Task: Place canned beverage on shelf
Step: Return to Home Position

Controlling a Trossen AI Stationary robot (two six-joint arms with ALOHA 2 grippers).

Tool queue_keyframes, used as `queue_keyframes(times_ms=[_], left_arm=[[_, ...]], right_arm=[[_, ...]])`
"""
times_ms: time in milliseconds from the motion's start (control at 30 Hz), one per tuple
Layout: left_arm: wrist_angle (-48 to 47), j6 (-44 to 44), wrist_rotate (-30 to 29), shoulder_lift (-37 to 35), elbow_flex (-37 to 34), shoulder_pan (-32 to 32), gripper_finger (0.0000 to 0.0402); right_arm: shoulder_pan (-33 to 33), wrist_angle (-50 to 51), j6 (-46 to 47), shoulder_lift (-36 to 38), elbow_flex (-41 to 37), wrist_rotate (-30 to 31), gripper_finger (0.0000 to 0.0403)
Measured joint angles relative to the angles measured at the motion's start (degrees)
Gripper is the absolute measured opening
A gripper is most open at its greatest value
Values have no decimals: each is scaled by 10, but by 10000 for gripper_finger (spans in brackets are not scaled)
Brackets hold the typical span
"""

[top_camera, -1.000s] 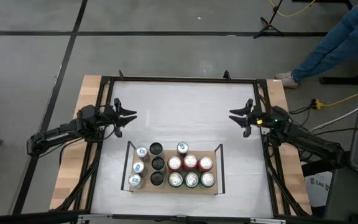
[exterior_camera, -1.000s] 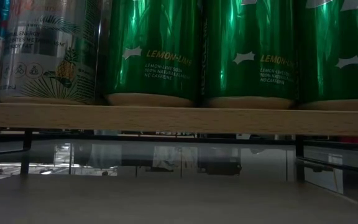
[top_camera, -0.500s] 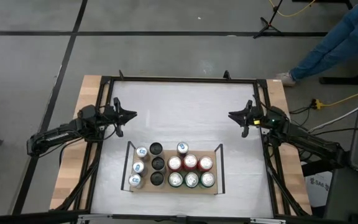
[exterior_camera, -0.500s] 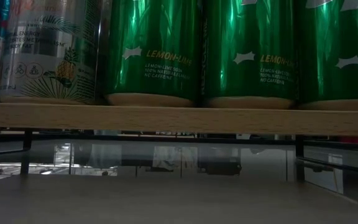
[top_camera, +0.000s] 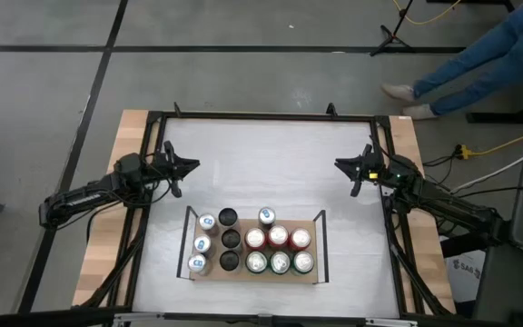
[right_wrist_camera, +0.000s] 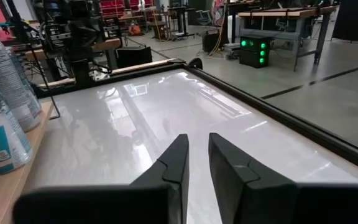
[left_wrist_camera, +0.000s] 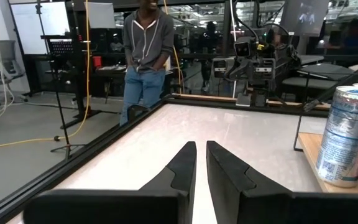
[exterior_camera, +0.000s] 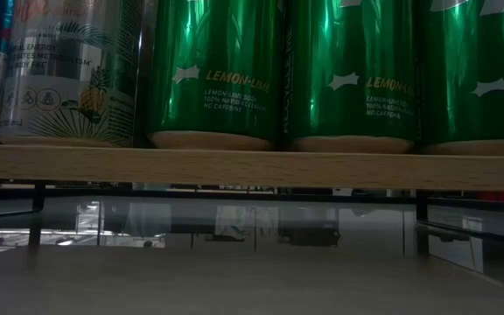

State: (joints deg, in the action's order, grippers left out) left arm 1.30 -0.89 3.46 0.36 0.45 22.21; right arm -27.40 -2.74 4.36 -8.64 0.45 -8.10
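Shelf: flat light-brown wooden board, black rails at both short ends, set on the near half of the table, long side parallel to the near edge. Cans are stood upright on it in rows: silver/blue cans at the left end, black cans beside them, red cans with green cans in front. In the low view the green cans are seen packed touching at the board's front edge.

The left arm reaches in from the table's left edge, its left gripper pointing right, fingers closed together on nothing. The right arm mirrors it from the right edge, its right gripper pointing left, fingers likewise closed and empty. Both hang over the far half, well apart.
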Motion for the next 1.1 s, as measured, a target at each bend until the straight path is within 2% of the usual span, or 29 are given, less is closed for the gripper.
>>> queue_keyframes(times_ms=[433,700,867,1100], left_arm=[[0,0,0,0,0,-1,32],[0,0,0,0,0,-38,32],[0,0,0,-2,0,-63,32],[0,0,0,-2,0,-83,32]], right_arm=[[1,0,0,0,0,0,51],[3,0,0,11,0,0,51],[48,-1,0,40,0,9,51],[109,-1,0,44,0,10,51]])
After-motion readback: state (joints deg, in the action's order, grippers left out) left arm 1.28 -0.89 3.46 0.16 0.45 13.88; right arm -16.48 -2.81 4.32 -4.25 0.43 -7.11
